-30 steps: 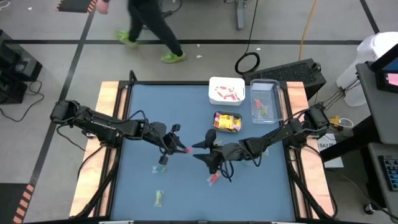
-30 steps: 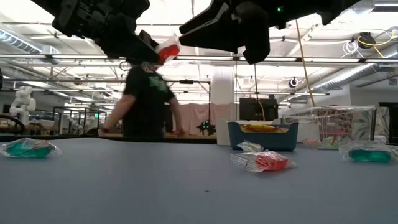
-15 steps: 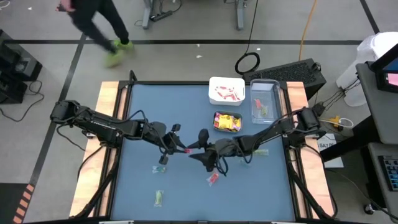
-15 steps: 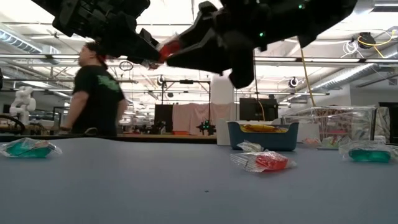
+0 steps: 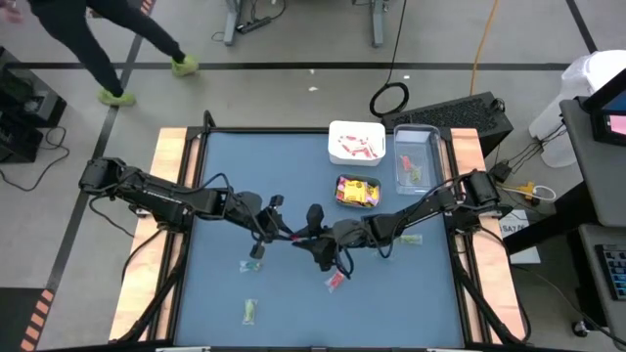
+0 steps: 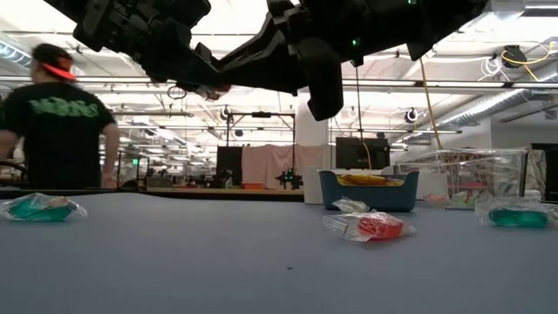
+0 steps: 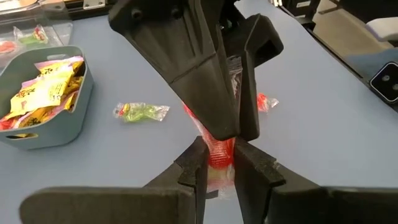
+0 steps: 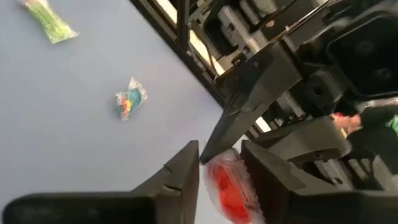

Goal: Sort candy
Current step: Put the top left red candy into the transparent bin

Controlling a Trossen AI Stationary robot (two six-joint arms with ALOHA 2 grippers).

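Observation:
A red clear-wrapped candy [image 7: 217,149] hangs in the air above the middle of the table, between my two grippers. My left gripper [image 7: 219,167] comes from the table's left and is shut on it. My right gripper [image 8: 222,163] comes from the right, meets it tip to tip and is closing on the same candy [image 8: 227,183]. In the high view the two grippers [image 5: 284,233] [image 5: 303,236] touch noses. More candy lies on the table: a teal piece [image 5: 252,265], a green one [image 5: 250,310] and a red one [image 5: 335,281]. My left gripper pinches the red candy's end nearest to it [image 7: 217,159] between its two fingertips, coming from the table's left and slanting a little downward. The candy is lifted clear of the table. My right gripper has its two fingers [image 8: 186,168] on either side of the candy's red body [image 8: 224,177], coming nearly level from the table's right. Its wrapper [image 7: 234,73] runs up between these fingers.
At the back right stand a white bowl [image 5: 356,143] with pink-white sticks, a clear box [image 5: 418,156] and a teal tub [image 5: 358,192] of yellow packets. Another green candy [image 5: 406,238] lies under the right arm. A person [image 6: 57,131] walks behind the table.
My right gripper has gone toward the table's left and slightly down, up to my left gripper, and its fingers are closing around the red candy held there. My left gripper has kept still. The person behind the table has walked off to the left.

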